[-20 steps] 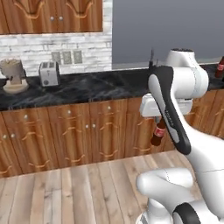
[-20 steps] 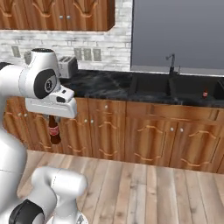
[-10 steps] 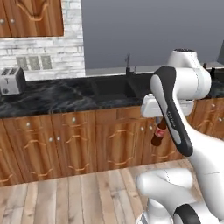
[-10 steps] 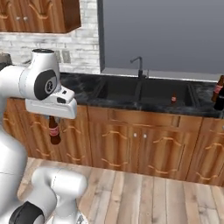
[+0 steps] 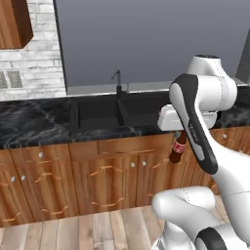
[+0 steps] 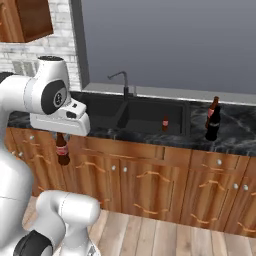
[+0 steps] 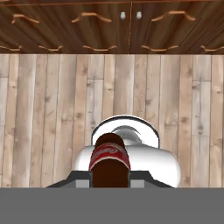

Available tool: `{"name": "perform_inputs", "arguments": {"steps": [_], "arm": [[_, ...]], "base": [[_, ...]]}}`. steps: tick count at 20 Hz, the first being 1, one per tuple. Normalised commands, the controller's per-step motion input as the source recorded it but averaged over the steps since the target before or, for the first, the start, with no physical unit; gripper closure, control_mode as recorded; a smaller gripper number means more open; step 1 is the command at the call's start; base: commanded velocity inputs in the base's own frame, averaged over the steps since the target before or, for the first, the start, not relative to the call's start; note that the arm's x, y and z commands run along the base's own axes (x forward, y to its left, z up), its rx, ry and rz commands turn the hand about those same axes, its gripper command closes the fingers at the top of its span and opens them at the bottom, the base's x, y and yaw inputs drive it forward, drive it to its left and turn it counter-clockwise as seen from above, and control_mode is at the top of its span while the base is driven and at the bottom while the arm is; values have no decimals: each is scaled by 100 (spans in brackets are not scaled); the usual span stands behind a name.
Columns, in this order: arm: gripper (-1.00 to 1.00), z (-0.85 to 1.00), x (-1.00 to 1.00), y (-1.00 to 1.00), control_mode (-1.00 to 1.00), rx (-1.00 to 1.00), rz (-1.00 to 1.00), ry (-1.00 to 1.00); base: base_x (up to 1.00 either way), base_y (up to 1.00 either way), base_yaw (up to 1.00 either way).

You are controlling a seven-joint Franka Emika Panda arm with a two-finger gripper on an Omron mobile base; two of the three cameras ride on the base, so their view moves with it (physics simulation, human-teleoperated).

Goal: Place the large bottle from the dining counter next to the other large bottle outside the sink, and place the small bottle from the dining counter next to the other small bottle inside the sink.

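Left base view: small bottle (image 5: 177,148) hanging under the hand, fingers (image 5: 180,134) clamped on its neck, at about 3 o'clock, in front of the cabinet doors and lower than the bench (image 5: 34,128) top. Sink (image 5: 97,114) with its curved tap (image 5: 117,82) sitting around 10 o'clock of the bottle.

Right base view: same bottle at 9 o'clock, dangling upright below the white hand. Over at 3 o'clock, outside the basin, the black bottle (image 6: 213,125) parked just beside the big brown bottle (image 6: 212,111), so looks like the large half is done. Second little bottle (image 6: 165,122) standing inside the right basin, roughly dead centre.

Hand view: looking straight down the bottle, red label facing up, wooden floor (image 7: 48,113) behind, cabinet doors (image 7: 65,22) along 12 o'clock. Fingers themselves visible on each side of the bottle here.

For doing this bit well: probably best to lift first, since the bottle hangs below the bench edge, then carry over the rim and lower straight down beside the other little one. Worth keeping it vertical and leaving a small gap, otherwise easy to knock the standing one over.
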Motion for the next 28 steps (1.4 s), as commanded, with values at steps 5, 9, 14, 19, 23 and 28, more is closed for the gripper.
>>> {"name": "perform_inputs", "arguments": {"steps": [5, 9, 14, 19, 23, 28], "arm": [[100, 0, 0, 0, 100, 0, 0, 0], [100, 0, 0, 0, 100, 0, 0, 0], [100, 0, 0, 0, 100, 0, 0, 0], [100, 0, 0, 0, 100, 0, 0, 0], [100, 0, 0, 0, 100, 0, 0, 0], [100, 0, 0, 0, 100, 0, 0, 0]], "base": [[81, -40, -2], [77, -14, -9], [77, -33, -6], [48, -26, -12], [48, -25, -8], [59, -17, -9]]}}
